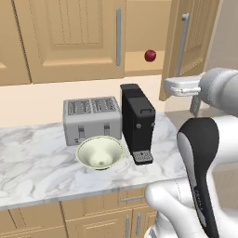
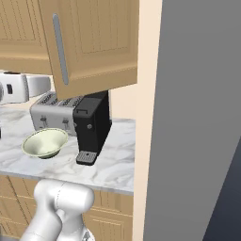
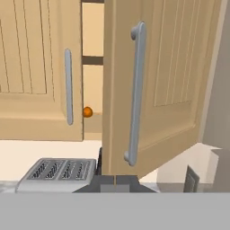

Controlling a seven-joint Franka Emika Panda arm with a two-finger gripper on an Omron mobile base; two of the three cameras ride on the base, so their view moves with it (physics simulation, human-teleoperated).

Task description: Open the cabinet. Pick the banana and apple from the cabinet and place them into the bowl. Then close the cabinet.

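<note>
While tool [image 3: 116, 180] pressed together, empty, cabinet [image 3: 40, 67] door handle [image 3: 134, 94] just above.

No text, label, brand, number or sign can be read anywhere. The toaster [image 1: 91, 120] at the centre left of the left base view and the black coffee machine [image 1: 137, 122] beside it carry no legible markings, and the cabinet [image 3: 152, 81] doors filling the upper part of the hand view are plain wood.
</note>
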